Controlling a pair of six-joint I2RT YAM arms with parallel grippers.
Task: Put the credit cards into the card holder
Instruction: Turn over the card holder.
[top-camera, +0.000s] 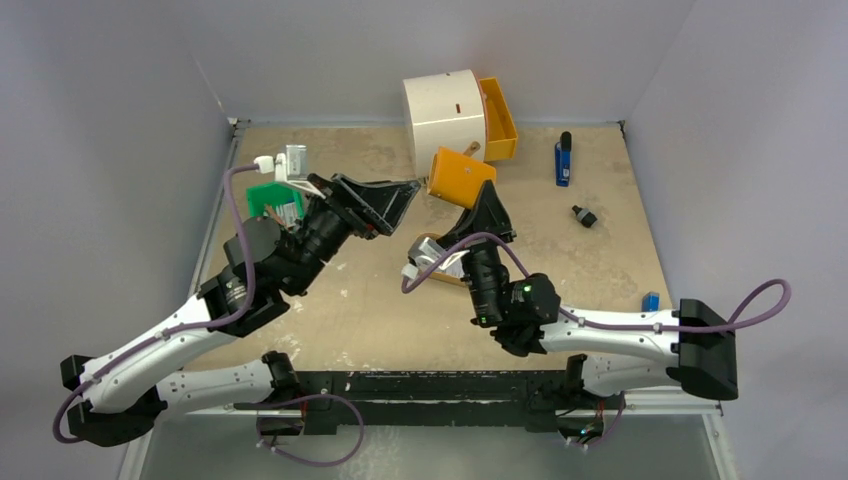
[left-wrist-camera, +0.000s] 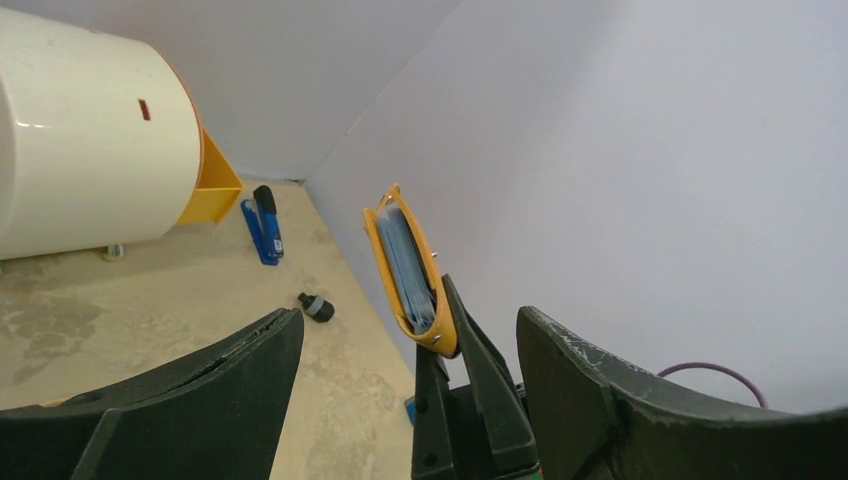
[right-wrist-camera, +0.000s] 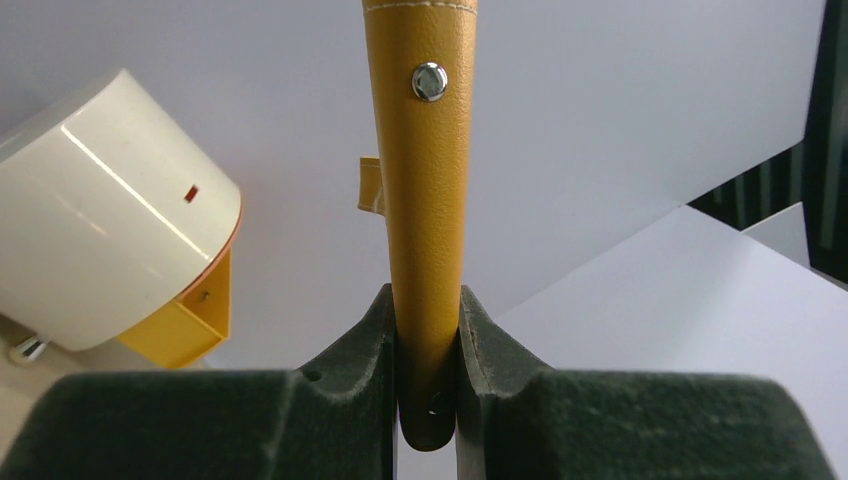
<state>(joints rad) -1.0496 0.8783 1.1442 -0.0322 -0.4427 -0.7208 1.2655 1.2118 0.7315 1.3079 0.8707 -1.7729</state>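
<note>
The orange-tan card holder (top-camera: 460, 177) is held up in the air in front of the white cabinet. My right gripper (top-camera: 480, 208) is shut on its lower edge. In the right wrist view the card holder (right-wrist-camera: 425, 200) stands upright between my fingers (right-wrist-camera: 372, 330), with its snap button (right-wrist-camera: 429, 81) facing the camera. In the left wrist view the card holder (left-wrist-camera: 432, 300) is edge-on, and its pale bluish plastic sleeves show inside it. My left gripper (top-camera: 405, 195) is wide open and empty, just left of the holder and not touching it; it also shows in the left wrist view (left-wrist-camera: 410, 318).
A white round cabinet (top-camera: 445, 110) with an open orange drawer (top-camera: 497, 118) stands at the back. A blue and black tool (top-camera: 563, 160) and a small black part (top-camera: 584, 215) lie at the right. A green bin (top-camera: 272, 198) sits behind the left arm.
</note>
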